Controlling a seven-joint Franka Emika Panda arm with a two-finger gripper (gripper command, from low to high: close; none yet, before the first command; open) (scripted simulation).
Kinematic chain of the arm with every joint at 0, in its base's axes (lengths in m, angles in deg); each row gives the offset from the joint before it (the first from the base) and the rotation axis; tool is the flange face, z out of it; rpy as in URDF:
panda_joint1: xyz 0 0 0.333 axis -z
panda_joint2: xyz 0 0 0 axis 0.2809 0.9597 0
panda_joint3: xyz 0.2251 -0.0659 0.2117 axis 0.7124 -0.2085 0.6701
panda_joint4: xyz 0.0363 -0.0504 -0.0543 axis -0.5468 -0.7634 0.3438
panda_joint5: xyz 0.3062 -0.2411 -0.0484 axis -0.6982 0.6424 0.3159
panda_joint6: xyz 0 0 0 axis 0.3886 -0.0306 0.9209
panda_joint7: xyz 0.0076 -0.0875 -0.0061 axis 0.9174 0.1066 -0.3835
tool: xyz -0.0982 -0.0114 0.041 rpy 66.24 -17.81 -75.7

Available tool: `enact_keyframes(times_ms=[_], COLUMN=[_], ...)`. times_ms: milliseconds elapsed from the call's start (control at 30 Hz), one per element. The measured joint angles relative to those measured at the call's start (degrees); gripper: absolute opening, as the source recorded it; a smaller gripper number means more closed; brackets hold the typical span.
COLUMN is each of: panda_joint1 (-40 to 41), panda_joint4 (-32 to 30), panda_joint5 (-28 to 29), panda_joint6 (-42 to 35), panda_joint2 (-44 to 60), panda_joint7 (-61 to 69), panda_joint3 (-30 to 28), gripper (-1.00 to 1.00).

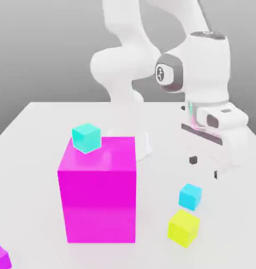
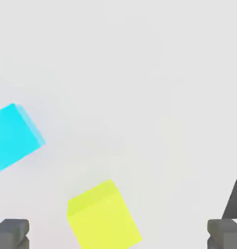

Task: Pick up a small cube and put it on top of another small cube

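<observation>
I am holding my tool [image 1: 204,167] wide open and empty above the worktop [image 1: 35,126], just beyond the sky-blue cube [image 1: 190,196]. Risk: the yellow cube [image 1: 184,227] beside it is crowding my fingers during descent.

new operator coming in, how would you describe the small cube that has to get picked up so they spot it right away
Find the big magenta block on the white table. To the exterior view's right of it two small cubes sit close together, below the open gripper. Take the sky-blue cube, not the yellow cube beside it; the turquoise cube on the magenta block is greener.
</observation>
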Motion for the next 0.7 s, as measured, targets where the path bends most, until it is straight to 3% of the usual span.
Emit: enact_keyframes(times_ms=[267,367,467,500,700], panda_joint1=[-5.64,-2.69,2.55,3.54,4.0], panda_joint4=[-4.76,-3.79,-2.64,-2.36,-2.22], panda_joint5=[-5.98,-11.62,-13.58,-13.72,-13.94], panda_joint6=[7.37,12.18,17.26,18.53,19.03], panda_joint2=[9.41,15.49,21.66,23.19,23.96], panda_joint7=[20.69,25.21,26.81,26.95,27.16], panda_joint3=[0.95,5.25,10.86,11.85,12.35], gripper=[0.0,0.0,0.0,-1.0,-1.0])
